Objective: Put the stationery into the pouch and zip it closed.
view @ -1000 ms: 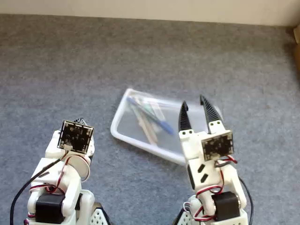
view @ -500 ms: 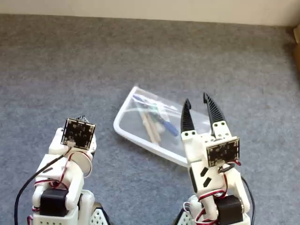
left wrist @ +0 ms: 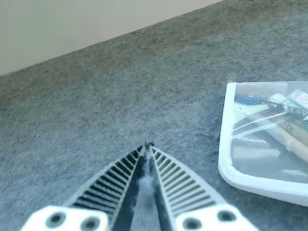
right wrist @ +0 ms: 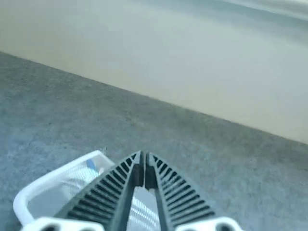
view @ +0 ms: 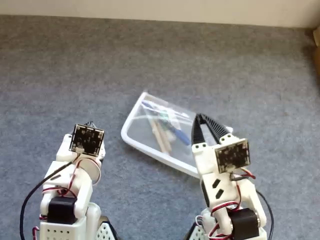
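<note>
In the high view, the clear pouch (view: 131, 140) with a white edge is lying flat on the gray worktop (view: 60, 65), between the two arms and a little ahead of them. The stationery (view: 167, 120) is sitting inside it. A blue pen (view: 181, 136) and a pale wooden pencil (view: 160, 136) are showing through the clear side. The right end effector (view: 200, 117) is hanging over the pouch's near right corner with its two black fingers pressed together at the tips. It is not touching the pouch. The left arm (view: 80, 160) is sitting to the left of the pouch, apart from it.

In the left wrist view, the left end effector (left wrist: 147, 144) is pressed together with nothing in it, pointing at bare worktop. The pouch (left wrist: 224, 159) is lying apart from its fingers.

In the right wrist view, the right end effector (right wrist: 143, 154) is pressed together too, holding nothing that I can see. The pouch's white edge (right wrist: 29, 197) is curving just under its fingers, and a bit of blue pen is peeking out beside them. A pale wall (right wrist: 192, 57) is standing behind the worktop.
</note>
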Robot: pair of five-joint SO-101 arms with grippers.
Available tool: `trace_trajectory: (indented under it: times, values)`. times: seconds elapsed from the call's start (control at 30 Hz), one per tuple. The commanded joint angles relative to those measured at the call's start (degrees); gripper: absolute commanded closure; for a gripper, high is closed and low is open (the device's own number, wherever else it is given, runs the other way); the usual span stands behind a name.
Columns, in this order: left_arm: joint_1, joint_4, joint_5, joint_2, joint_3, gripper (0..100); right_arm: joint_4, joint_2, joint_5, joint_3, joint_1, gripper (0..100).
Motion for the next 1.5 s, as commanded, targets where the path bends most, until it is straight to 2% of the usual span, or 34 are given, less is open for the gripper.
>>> trace_trajectory:
  times: [0.0,0.23,0.5,0.7,1.1,1.33,1.47]
  values:
    - [-0.48,-4.66,0.35,-0.84,0.75,99,3.38,-0.57,0.79,3.74,0.66,99.2]
    - [-0.22,-8.70,0.35,-0.84,3.91,99,3.12,-0.57,0.79,16.48,0.66,99.2]
    - [-0.57,-14.95,0.35,-0.31,13.49,99,3.12,-0.57,0.79,24.75,0.66,99.2]
    - [-0.31,-9.93,0.35,-0.31,13.49,99,4.79,-0.48,0.79,25.80,2.95,99.2]
    - [-0.57,12.57,0.44,-0.48,13.49,99,18.15,-0.40,0.44,25.89,10.42,99.2]
    - [-0.57,18.46,0.53,-0.66,13.49,99,23.25,-0.04,0.26,25.89,10.86,99.2]
    - [-0.31,20.13,0.62,-0.66,13.49,99,22.99,-0.31,-5.19,25.89,13.32,99.2]
